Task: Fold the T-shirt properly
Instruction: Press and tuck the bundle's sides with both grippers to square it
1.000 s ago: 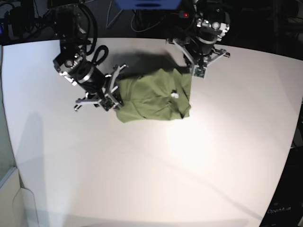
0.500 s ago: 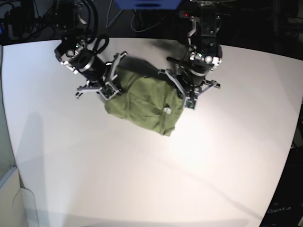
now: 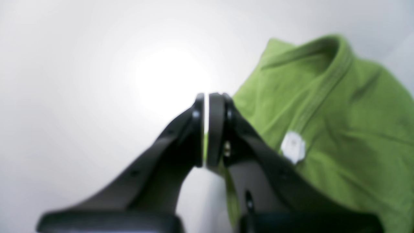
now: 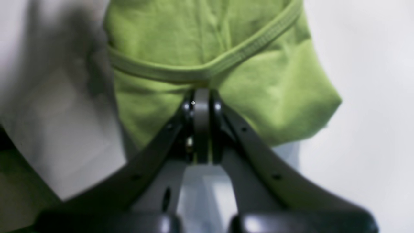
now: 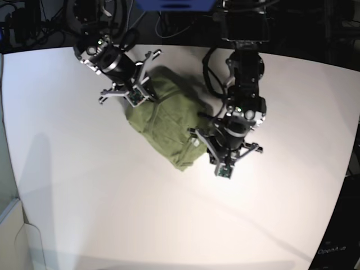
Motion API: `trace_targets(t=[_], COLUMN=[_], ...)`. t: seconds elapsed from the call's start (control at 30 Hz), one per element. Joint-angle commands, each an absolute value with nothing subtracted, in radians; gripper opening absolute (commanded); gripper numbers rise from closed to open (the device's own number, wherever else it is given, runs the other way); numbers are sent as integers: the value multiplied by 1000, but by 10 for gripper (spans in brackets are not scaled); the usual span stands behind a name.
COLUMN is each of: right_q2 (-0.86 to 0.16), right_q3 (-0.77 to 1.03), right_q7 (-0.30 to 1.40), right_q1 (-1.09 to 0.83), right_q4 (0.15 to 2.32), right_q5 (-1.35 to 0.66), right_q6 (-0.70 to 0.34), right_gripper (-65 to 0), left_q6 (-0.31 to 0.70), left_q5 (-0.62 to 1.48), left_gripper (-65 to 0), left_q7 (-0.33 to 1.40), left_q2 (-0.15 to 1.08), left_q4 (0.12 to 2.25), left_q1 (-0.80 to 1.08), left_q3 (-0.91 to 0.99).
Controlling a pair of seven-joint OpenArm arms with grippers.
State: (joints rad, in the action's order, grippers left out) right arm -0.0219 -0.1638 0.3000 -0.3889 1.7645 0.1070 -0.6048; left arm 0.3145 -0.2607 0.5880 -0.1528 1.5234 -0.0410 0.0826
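The olive-green T-shirt [image 5: 163,121] lies bunched in a diagonal band on the white table [image 5: 112,214]. In the left wrist view its ribbed collar and small white label [image 3: 292,147] sit right of my left gripper [image 3: 206,97], whose jaws are shut with a sliver of green cloth pinched low between them. From the base view that gripper [image 5: 218,147] is at the shirt's near right end, by the label [image 5: 194,143]. My right gripper [image 4: 201,94] is shut on the T-shirt [image 4: 200,38] just under the collar band; it holds the far left end [image 5: 139,97].
Dark equipment and cables [image 5: 169,17] crowd the table's far edge. A blue object [image 5: 174,4] sits at the top centre. The table's right edge [image 5: 349,163] curves away into darkness. A pale panel [image 5: 8,225] stands at the lower left.
My left gripper has swung from the far edge toward the front, pulling the shirt's right end along. The right gripper shifted back and right. The shirt now stretches diagonally.
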Motion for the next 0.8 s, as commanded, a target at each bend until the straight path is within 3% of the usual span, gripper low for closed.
trace_targets(t=[0.0, 0.33, 0.63, 0.77], right_q2=[-22, -50, -124, -134], right_q3=[-160, -48, -25, -25], right_q7=[274, 274, 285, 277], right_q1=[-392, -375, -271, -242], right_q4=[1804, 1936, 1897, 1819], right_q5=[91, 93, 93, 93], right_q6=[-607, -611, -613, -621], right_gripper=[-650, -650, -650, -650], left_q6=[312, 321, 323, 314], left_q5=[-254, -254, -243, -133], left_gripper=[-633, -633, -633, -633], left_q7=[598, 803, 803, 803], left_q2=[-157, -157, -157, -157], left_q4=[1555, 1831, 1741, 1690], left_q1=[-56, 88, 202, 196], left_q3=[94, 183, 179, 183])
